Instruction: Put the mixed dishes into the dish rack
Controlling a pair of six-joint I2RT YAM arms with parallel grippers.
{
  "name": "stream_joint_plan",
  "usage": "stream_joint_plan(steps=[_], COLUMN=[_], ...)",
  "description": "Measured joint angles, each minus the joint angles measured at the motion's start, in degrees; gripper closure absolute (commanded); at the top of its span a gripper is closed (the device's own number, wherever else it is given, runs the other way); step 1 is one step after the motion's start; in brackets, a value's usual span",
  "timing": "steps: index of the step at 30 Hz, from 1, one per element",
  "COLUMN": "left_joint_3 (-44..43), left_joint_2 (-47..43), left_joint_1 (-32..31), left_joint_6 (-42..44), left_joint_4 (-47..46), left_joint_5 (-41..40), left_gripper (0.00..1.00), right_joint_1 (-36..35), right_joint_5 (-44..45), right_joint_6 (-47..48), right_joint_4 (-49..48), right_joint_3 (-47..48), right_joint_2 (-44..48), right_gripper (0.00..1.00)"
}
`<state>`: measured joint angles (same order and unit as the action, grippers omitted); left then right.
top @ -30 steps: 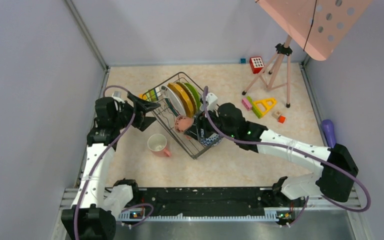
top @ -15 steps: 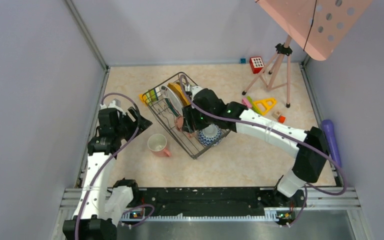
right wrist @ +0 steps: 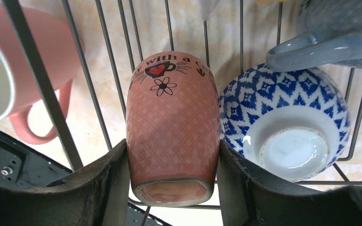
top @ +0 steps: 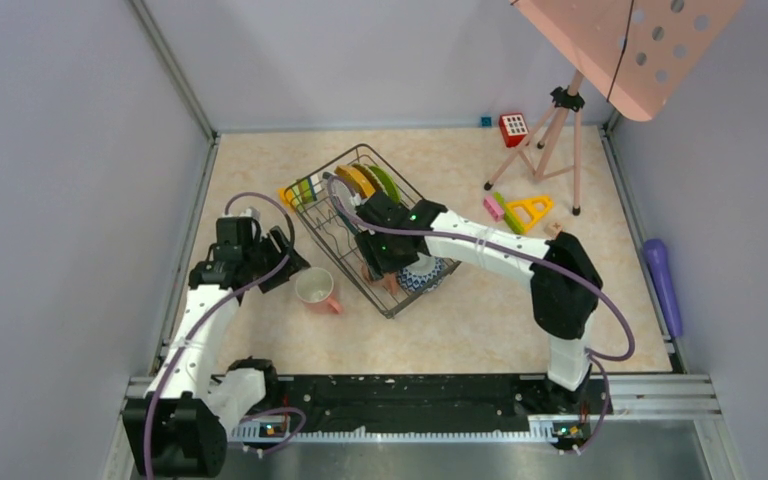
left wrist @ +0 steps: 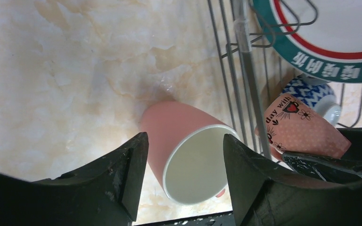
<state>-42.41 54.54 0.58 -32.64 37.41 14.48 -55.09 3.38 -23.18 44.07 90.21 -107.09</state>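
The dish rack (top: 332,232) stands mid-table. It holds the lime green plate (top: 388,183) and the yellow-orange plate (top: 358,180) upright. The white plate with green-red rim (left wrist: 330,33) also stands in it. My right gripper (right wrist: 172,155) is shut on a patterned pink mug (right wrist: 172,117), held bottom-up inside the rack beside the blue-white bowl (right wrist: 287,122) and the grey-blue mug (right wrist: 334,33). My left gripper (left wrist: 185,146) is open, its fingers on either side of a plain pink mug (left wrist: 188,150). That mug (top: 315,288) lies on the table just outside the rack's left side.
The rack's wire wall (left wrist: 245,70) runs close along the plain mug's right. Toy blocks (top: 520,212) and a red cube (top: 513,128) lie at the back right near a pink tripod stand (top: 558,130). A purple object (top: 657,265) lies at the right edge.
My right arm has carried the patterned pink mug down beside the bowl. My left gripper has moved down, to the plain pink mug.
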Motion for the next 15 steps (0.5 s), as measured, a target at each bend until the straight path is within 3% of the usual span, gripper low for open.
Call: stream_joint_plan(steps=[9,15], left_joint_3=[-1.8,-1.8], left_joint_2=[4.2,5.2], left_joint_1=[-4.0,-5.2], left_joint_6=[2.3,2.9], left_joint_4=[1.6,1.7], left_joint_5=[-3.5,-4.8], left_gripper=[0.35,0.36], right_joint_1=[-2.5,-3.3], right_joint_5=[1.1,1.4], right_joint_6=[1.0,2.8], right_joint_4=[7.0,12.1], right_joint_3=[3.4,6.6], right_joint_2=[-3.4,-4.5], right_gripper=[0.94,0.8])
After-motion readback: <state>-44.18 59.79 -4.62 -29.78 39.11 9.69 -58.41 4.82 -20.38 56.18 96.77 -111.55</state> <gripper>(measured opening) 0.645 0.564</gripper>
